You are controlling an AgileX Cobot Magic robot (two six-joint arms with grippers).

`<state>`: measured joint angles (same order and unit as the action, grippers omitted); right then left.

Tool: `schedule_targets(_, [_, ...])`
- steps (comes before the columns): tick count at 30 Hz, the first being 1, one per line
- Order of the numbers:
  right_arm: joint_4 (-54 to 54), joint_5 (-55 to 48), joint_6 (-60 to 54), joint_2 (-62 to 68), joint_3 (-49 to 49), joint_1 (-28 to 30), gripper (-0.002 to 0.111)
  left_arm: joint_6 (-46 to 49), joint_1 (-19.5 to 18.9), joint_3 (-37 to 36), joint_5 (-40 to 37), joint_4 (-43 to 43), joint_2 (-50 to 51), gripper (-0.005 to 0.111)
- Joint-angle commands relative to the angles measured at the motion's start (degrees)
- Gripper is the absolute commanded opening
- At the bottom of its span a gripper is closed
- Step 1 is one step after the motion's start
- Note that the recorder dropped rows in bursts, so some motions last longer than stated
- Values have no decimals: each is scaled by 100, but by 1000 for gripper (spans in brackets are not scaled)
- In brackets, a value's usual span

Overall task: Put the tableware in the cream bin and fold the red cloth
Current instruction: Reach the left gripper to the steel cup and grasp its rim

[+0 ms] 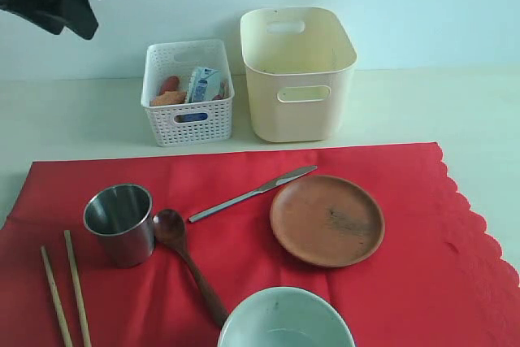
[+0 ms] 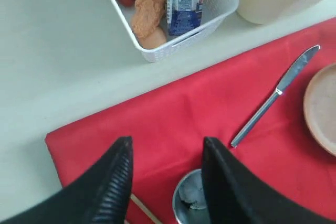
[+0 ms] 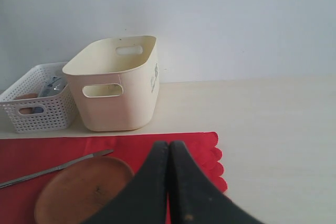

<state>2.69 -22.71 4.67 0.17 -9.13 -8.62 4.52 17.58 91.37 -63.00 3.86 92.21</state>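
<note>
Probably the round steel cup (image 1: 119, 221), upright on the left part of the bright-red cloth (image 1: 406, 282), is light, stiff and slippery, so its rim wall suits the left gripper (image 2: 167, 145), which hangs above open and empty; the right gripper (image 3: 169, 148) is closed on nothing.

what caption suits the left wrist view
Open left gripper over red cloth, with steel cup and knife

I see red cloth (image 1: 406, 225) across lower frame; on it steel cup (image 1: 123, 237) lower left, chopsticks (image 1: 77, 290), spoon (image 1: 183, 251), knife (image 1: 252, 193), plate (image 1: 327, 219) centre, bowl (image 1: 284, 302) at bottom edge. Cream bin (image 1: 296, 115) upper centre, white basket (image 1: 191, 129) just left of it.
</note>
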Motion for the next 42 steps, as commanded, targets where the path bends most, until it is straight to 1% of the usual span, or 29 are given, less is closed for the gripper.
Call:
schedule_targets(1, [1, 57, 2, -17, 21, 0, 0, -31, -15, -993, 427, -39, -966, 42])
schedule_targets(7, [1, 57, 2, -17, 21, 0, 0, -31, -15, -2281, 938, -39, -2191, 42])
schedule_targets(10, [1, 57, 2, -17, 21, 0, 0, -31, -15, -2881, 1009, -39, -2714, 42])
schedule_targets(15, [1, 57, 2, -17, 21, 0, 0, -31, -15, -3666, 925, -39, -3006, 42])
schedule_targets(17, [1, 57, 2, -17, 21, 0, 0, -47, -15, -3957, 1015, -27, -2968, 47])
schedule_targets(19, [1, 57, 2, -17, 21, 0, 0, -47, -15, -4146, 1102, -17, -2798, 56])
schedule_targets(22, [1, 57, 2, -17, 21, 0, 0, -117, -15, -4208, 1239, -6, -2398, 66])
schedule_targets(29, [1, 57, 2, -17, 21, 0, 0, -199, -15, -4208, 2189, 319, -1488, 66])
schedule_targets(31, [1, 57, 2, -17, 21, 0, 0, -199, -15, -4138, 2337, 319, -1172, 66])
schedule_targets(35, [1, 57, 2, -17, 21, 0, 0, -199, -28, -3841, 2346, 332, -555, 66])
schedule_targets(42, [1, 57, 2, -17, 21, 0, 0, -187, -28, -3373, 2335, 358, 215, 66])
